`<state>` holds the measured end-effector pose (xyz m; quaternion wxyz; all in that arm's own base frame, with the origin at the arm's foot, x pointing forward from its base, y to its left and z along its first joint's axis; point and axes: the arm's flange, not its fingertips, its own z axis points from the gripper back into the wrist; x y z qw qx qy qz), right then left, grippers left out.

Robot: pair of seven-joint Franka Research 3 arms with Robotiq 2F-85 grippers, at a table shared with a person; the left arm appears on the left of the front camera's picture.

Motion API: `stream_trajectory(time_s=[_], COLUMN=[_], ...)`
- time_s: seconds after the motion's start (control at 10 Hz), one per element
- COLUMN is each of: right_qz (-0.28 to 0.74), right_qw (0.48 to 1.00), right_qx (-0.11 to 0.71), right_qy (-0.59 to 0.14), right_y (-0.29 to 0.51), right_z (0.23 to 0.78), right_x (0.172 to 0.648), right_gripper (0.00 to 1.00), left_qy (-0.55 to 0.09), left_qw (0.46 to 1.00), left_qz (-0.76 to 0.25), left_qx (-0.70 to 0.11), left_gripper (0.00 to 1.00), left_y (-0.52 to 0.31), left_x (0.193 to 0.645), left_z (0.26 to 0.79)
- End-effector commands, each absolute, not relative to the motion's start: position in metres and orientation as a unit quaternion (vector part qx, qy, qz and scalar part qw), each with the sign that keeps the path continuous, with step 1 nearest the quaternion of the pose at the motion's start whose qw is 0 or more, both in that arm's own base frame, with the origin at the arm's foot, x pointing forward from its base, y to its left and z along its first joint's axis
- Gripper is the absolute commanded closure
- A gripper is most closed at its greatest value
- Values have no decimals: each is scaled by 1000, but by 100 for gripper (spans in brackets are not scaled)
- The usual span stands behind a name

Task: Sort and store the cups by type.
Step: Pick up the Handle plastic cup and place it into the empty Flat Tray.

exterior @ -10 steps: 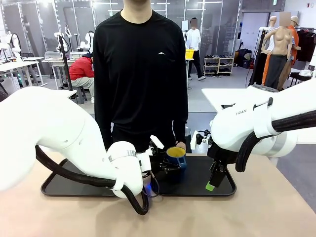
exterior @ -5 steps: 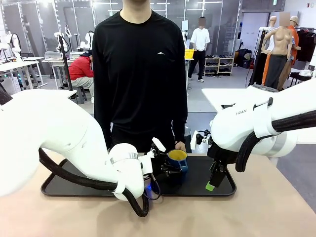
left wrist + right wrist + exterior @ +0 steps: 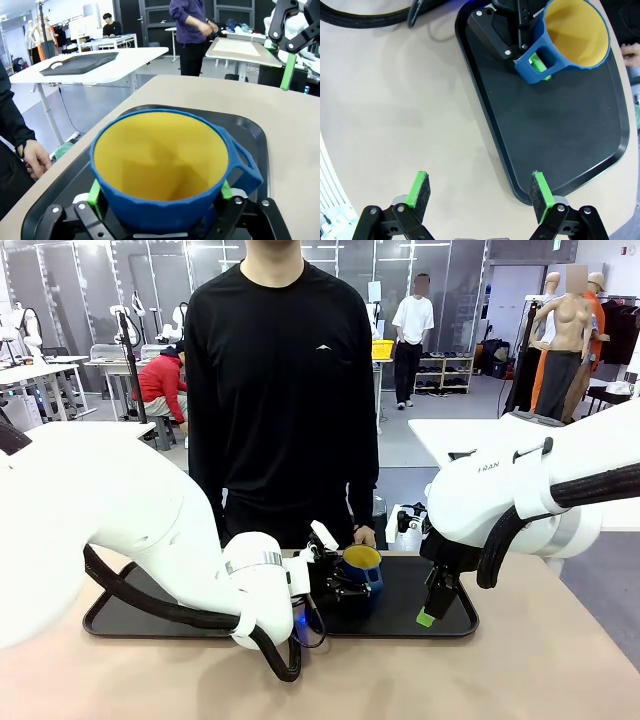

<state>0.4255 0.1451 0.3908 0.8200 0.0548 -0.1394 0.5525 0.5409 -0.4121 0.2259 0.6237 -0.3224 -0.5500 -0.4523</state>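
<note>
A dark blue mug [image 3: 361, 566] with a yellow inside and a handle stands upright on the black tray [image 3: 140, 620], right of its middle. My left gripper [image 3: 343, 582] is low at the mug's left side, its jaws spread wide and open. In the left wrist view the mug [image 3: 160, 155] sits between the green pads [image 3: 94, 192], close to both. The right wrist view looks down on the mug [image 3: 575, 35], its handle turned toward my left gripper [image 3: 530, 47]. My right gripper [image 3: 430, 612] hangs open over the tray's right end, holding nothing [image 3: 480, 192].
The long tray [image 3: 560, 150] lies across the far half of the tan table [image 3: 500, 670]. A person in black stands at the far edge, one hand [image 3: 35, 156] hanging just past the tray near the mug. Bare tabletop lies in front of the tray.
The left arm has carried the mug slightly right and down onto the tray, and its jaws have spread apart. The right arm has not moved.
</note>
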Motion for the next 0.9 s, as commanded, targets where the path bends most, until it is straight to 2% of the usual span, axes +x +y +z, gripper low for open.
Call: stream_trajectory(time_s=[0.0, 0.8], right_qz=[552, 552], right_qw=[821, 821], right_qx=[50, 50], right_qy=[-137, -137], right_y=[145, 145], right_z=[391, 391], right_x=[425, 425], right_gripper=[0, 0], left_qy=[-555, -562], left_qw=[624, 639], left_qz=[-460, -442], left_qx=[-302, -282], left_gripper=[0, 0], left_y=[-412, -389], left_x=[515, 498], left_z=[209, 213])
